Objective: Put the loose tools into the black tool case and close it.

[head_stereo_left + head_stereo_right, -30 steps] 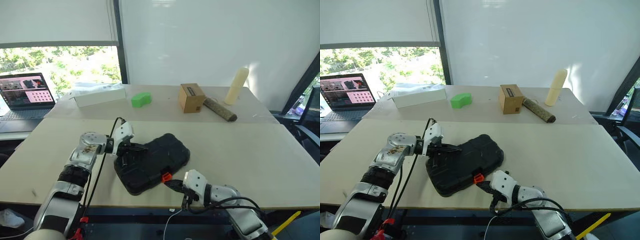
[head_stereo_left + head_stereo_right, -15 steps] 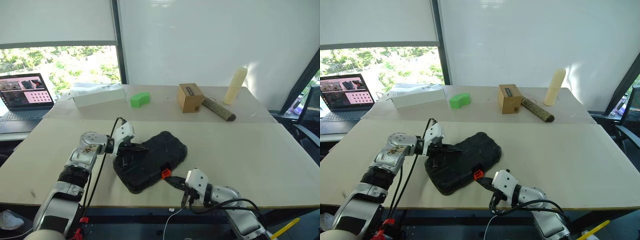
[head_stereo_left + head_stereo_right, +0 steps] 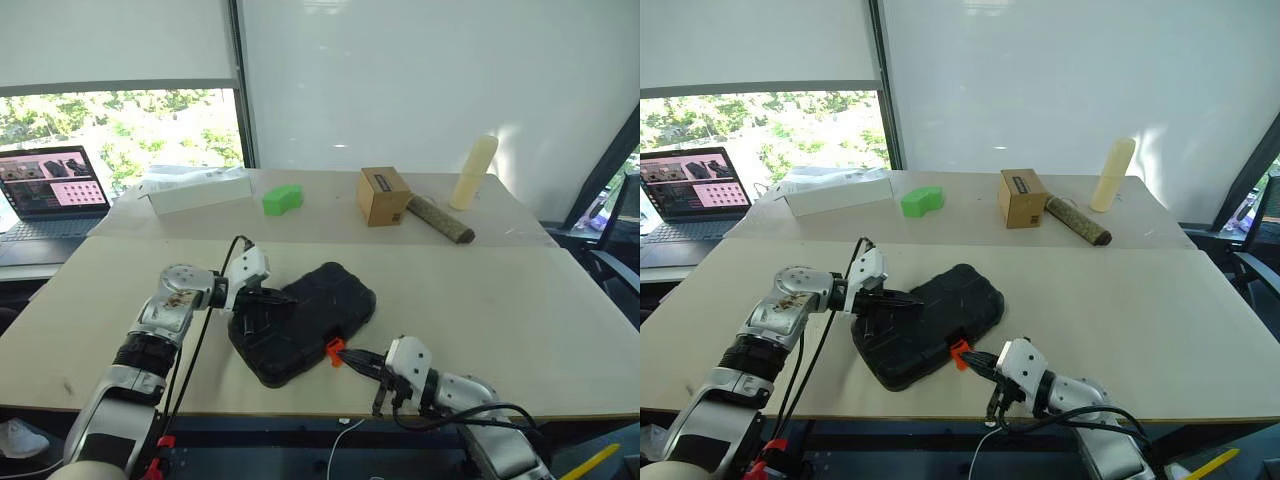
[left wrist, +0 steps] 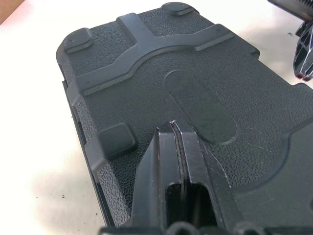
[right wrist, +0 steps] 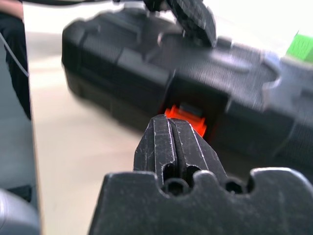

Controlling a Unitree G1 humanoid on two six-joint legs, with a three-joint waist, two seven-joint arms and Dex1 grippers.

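We see the black tool case (image 3: 303,323) lying shut and flat on the near part of the tabletop (image 3: 520,310), turned at an angle, its ribbed lid facing up and its orange latch tab (image 3: 335,352) on the edge nearest us. Our left pincer (image 3: 283,297) reaches in from the left with its two black fingers pressed together, holding nothing; the tips rest on the case lid, just short of the long oval panel moulded into its middle, as the left wrist view makes plain. Our right pincer (image 3: 347,354) comes in low from the near right edge of the tabletop, its fingers likewise closed on nothing, and its tips sit right at the orange latch tab; from the right wrist view the tab lies just beyond the fingertips, though we cannot tell for sure whether they touch it. Farther back, on the second tabletop, stand a green block (image 3: 282,198), a small cardboard box (image 3: 383,195), a dark rough stick (image 3: 439,219) lying beside the box, and a pale upright cylinder (image 3: 473,171) near the far right corner. A flat white box (image 3: 196,189) lies at the back left, and an open laptop (image 3: 48,190) sits well to the left by the window.
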